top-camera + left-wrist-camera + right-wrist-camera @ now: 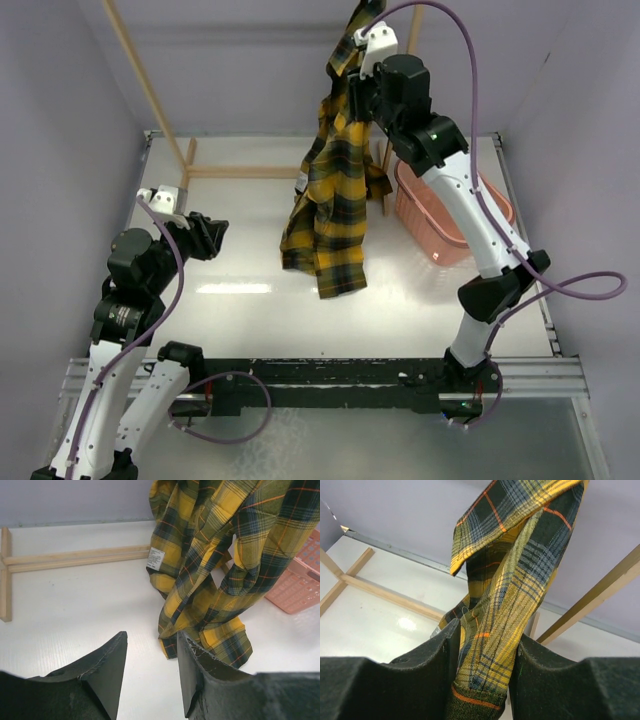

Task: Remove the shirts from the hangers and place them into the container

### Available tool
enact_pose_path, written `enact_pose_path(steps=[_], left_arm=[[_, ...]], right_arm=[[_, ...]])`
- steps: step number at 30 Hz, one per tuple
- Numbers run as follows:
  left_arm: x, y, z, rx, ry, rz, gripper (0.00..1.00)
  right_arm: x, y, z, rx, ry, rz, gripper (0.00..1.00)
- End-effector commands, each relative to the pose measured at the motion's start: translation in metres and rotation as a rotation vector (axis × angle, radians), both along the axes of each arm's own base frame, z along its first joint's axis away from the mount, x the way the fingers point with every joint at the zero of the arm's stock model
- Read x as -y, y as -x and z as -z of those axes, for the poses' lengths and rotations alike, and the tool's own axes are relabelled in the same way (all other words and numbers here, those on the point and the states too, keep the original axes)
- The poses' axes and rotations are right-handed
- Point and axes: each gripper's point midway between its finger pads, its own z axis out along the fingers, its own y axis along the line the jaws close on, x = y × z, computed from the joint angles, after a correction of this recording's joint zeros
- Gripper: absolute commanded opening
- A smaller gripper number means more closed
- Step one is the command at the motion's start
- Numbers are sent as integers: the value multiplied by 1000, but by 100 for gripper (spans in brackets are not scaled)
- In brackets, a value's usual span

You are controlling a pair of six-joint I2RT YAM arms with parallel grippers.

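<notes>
Wooden rack [240, 171] behind the hanging shirt [335, 200] — basket [430, 226] just beside.

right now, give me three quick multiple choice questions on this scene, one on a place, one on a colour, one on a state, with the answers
1. In the top view, where does the basket sit relative to the shirt?
A. to its left
B. to its right
C. directly under it

2. What colour is the shirt?
A. red and white
B. plain blue
C. yellow and black plaid

3. Which gripper holds the shirt?
A. the right gripper
B. the left gripper
C. neither

Answers:
1 B, the pink basket stands to the right of the hanging cloth.
2 C, yellow and dark checks show in every view.
3 A, it clamps a bunched fold of the cloth, while the left gripper is open and empty above the table.
</notes>
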Motion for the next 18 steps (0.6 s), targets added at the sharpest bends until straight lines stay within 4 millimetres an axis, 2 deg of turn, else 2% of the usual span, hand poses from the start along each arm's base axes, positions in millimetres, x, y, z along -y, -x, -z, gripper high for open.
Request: enact_pose_path(steps=[1,6,8,11,18], left_arm=[[0,0,-8,35,5,3,49],[-3,1,-13,60,3,-10,55],[-5,2,-15,66,8,-19,63],[-4,1,-15,66,17,-19,75],[0,1,-16,68,20,2,76]], right_arm=[[11,25,-87,252,-40,-48,0],[4,45,-100,275,-49,-148,0],[1,58,-106,291,-57,-203,0],[1,67,-107,310,-46,-234,0],[-9,80,-109,367,44,-346,0]])
